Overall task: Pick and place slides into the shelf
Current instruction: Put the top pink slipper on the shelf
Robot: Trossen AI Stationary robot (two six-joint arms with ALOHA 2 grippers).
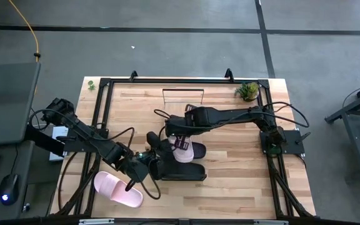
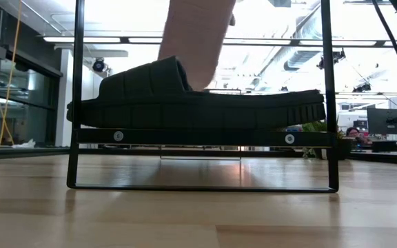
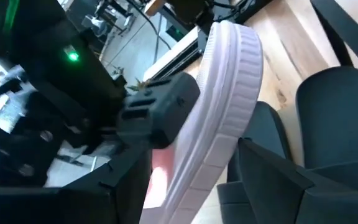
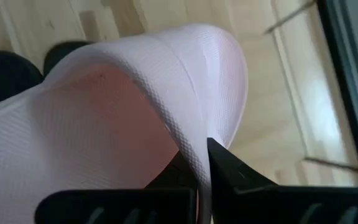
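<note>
My right gripper (image 1: pixel 179 142) is over the table's middle, shut on a pale pink slide (image 1: pixel 188 150). That slide also shows in the low view (image 2: pixel 197 38) and fills the right wrist view (image 4: pixel 123 106). One black slide (image 2: pixel 191 103) lies sole-down on the shelf (image 2: pixel 198 137), inside its black wire frame; from above it is this black slide (image 1: pixel 183 172). A second black slide (image 1: pixel 159 147) sits between the arms. The other pink slide (image 1: pixel 117 189) lies flat at the near left. My left gripper (image 1: pixel 144 164) is beside the black slides, facing the held pink slide (image 3: pixel 219 124). My right gripper pinches the pink slide's strap at its edge (image 4: pixel 199 146), with one finger (image 4: pixel 182 171) on the strap's inner side and the other (image 4: pixel 235 171) outside. It comes from above. The slide is lifted clear and hangs steeply above the black slide on the shelf.
A black frame (image 1: pixel 102 112) runs round the tabletop. A small green plant (image 1: pixel 249 90) stands at the far right corner, and a thin wire bracket (image 1: pixel 183 92) at the far middle. Bare planks lie on the right half (image 1: pixel 242 169).
</note>
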